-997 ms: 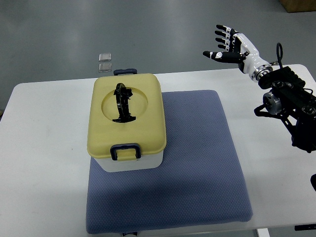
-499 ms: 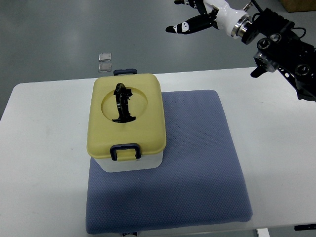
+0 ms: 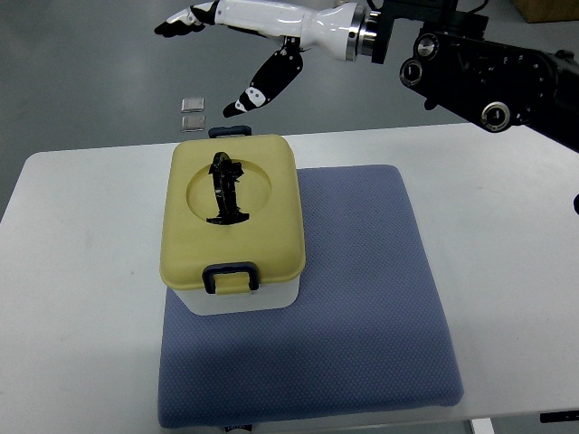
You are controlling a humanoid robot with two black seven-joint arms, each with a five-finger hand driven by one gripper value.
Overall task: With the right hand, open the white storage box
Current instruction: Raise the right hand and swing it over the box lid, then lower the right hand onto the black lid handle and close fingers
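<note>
— What does the box (image 3: 233, 226) look like?

— White body, pale yellow lid (image 3: 262, 237) with rounded corners. The lid has a round recess holding a black handle (image 3: 225, 189) that is folded down. A dark blue latch (image 3: 229, 276) sits on the near edge, and another dark latch (image 3: 230, 131) shows at the far edge. The lid is shut.

— Where does it sit, and how does it lie?

— On the left part of a blue-grey mat (image 3: 353, 298) spread over a white table (image 3: 77, 298). Its long axis runs from near to far, only slightly turned, with the near latch facing the camera side. The handle runs along that same line.

— And the right hand (image 3: 240, 36)?

— It reaches in from the upper right on a black arm (image 3: 488, 68), white-shelled, held above and beyond the far end of the box, not touching it. Its fingers (image 3: 185, 18) are spread loosely and hold nothing; the thumb (image 3: 262, 86) points down toward the far latch.

— Anything else nearby?

— Two small clear squares (image 3: 193, 112) lie on the grey floor beyond the table, just behind the box. Nothing lies between hand and lid.
</note>
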